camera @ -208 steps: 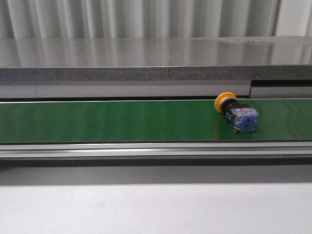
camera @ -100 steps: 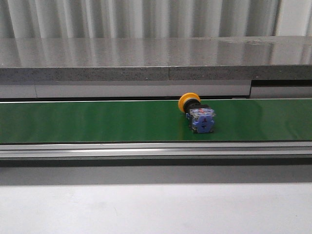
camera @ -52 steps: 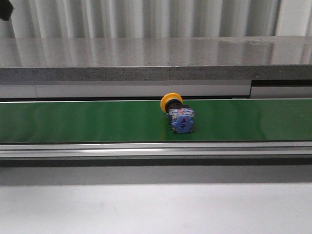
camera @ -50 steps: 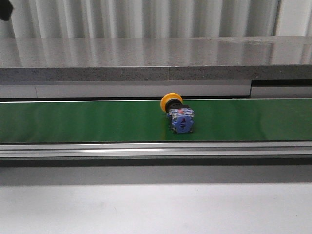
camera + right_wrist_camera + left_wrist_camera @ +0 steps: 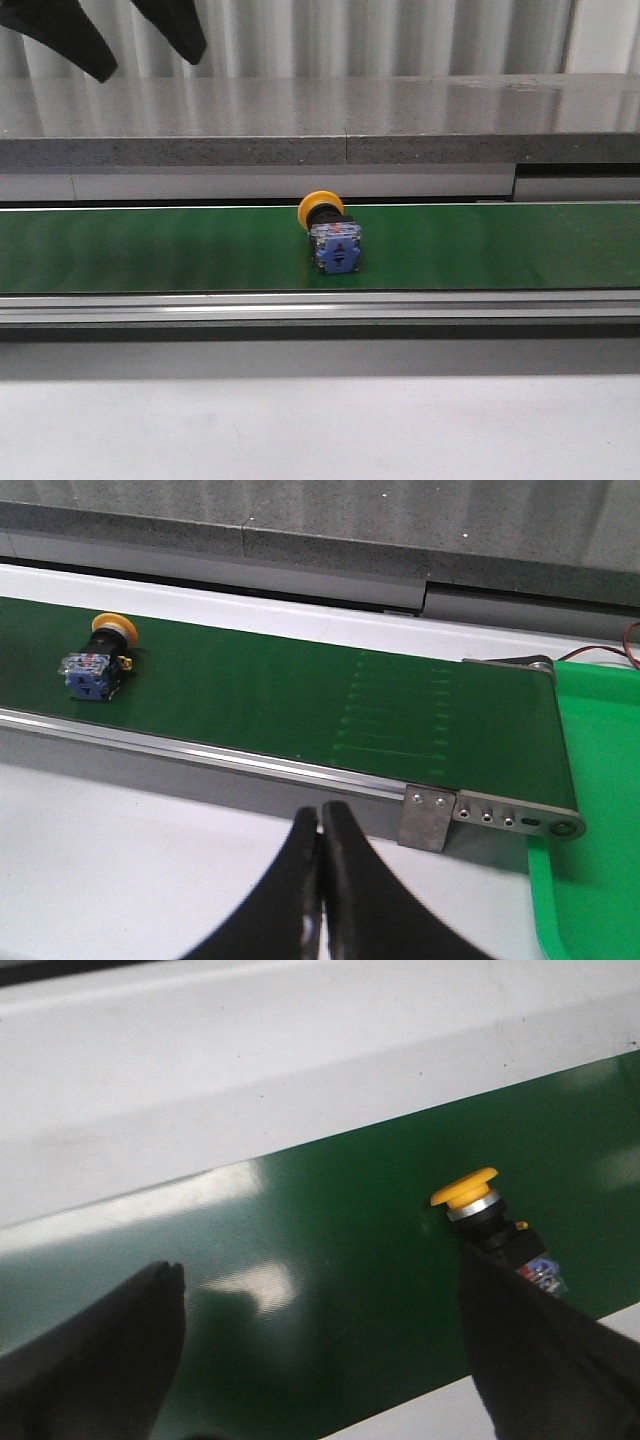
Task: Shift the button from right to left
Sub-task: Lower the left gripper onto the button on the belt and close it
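Observation:
The button [image 5: 329, 232], with its yellow-orange cap, black collar and blue-and-clear body, lies on its side on the green conveyor belt [image 5: 150, 250] near the middle. It also shows in the left wrist view [image 5: 480, 1215] and the right wrist view [image 5: 98, 660]. My left gripper [image 5: 145, 60] is open and empty, high above the belt to the left of the button; in its wrist view [image 5: 320, 1290] the button lies beside one finger [image 5: 540, 1350]. My right gripper [image 5: 322, 820] is shut and empty over the white table, before the belt's right end.
A grey stone ledge [image 5: 320, 125] runs behind the belt. A metal rail [image 5: 320, 307] edges its front, with white table [image 5: 320, 430] before it. A green tray [image 5: 600, 810] stands past the belt's right end bracket [image 5: 490, 815].
The button has travelled left along the belt, from the right part to near the middle. My left gripper's fingers have come into the front view's top left corner.

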Robot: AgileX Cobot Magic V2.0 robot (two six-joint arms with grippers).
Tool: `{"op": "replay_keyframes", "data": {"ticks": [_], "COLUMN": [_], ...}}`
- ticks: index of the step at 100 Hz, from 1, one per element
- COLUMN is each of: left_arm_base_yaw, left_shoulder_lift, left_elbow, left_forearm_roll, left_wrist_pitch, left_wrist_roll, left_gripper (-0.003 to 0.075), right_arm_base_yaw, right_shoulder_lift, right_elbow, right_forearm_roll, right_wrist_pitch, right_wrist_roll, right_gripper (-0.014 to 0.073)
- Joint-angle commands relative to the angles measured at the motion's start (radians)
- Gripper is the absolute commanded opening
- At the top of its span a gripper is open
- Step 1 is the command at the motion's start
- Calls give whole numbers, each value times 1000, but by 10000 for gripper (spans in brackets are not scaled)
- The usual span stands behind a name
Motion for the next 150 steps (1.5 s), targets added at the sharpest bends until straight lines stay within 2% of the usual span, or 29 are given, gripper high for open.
{"op": "replay_keyframes", "data": {"ticks": [1,9,20,35,59,96,109,114,121,133,140,150], "left_arm_base_yaw": [-25,-32,-36,-37,-54,-54,-49,-48,-48,-48,-48,-48], "left_shoulder_lift": [25,72,143,226,308,385,412,415,415,415,415,413], "left_elbow": [-95,-150,-236,-303,-313,-315,-315,-315,-319,-335,-352,-397], "left_forearm_roll": [-19,-36,-69,-190,-262,-230,-213,-202,-188,-170,-168,-148], "left_wrist_pitch": [28,71,203,313,342,351,391,391,391,410,415,432], "left_wrist_roll": [-81,-124,-136,-139,-139,-139,-149,-149,-150,-150,-150,-150], "left_gripper": [547,547,547,547,547,545,537,507,426,219,125,67], "right_arm_base_yaw": [2,2,2,2,2,2,2,2,2,2,2,2], "right_shoulder_lift": [-8,-8,-8,-8,-8,-8,-8,-8,-8,-8,-8,-8], "right_elbow": [-22,-22,-22,-22,-22,-22,-22,-22,-22,-22,-22,-22], "right_forearm_roll": [1,1,1,1,1,1,1,1,1,1,1,1], "right_wrist_pitch": [-78,-78,-78,-78,-78,-78,-78,-78,-78,-78,-78,-78], "right_wrist_roll": [-6,-6,-6,-6,-6,-6,-6,-6,-6,-6,-6,-6], "right_gripper": [-66,-66,-66,-66,-66,-66,-66,-66,-66,-66,-66,-66]}}
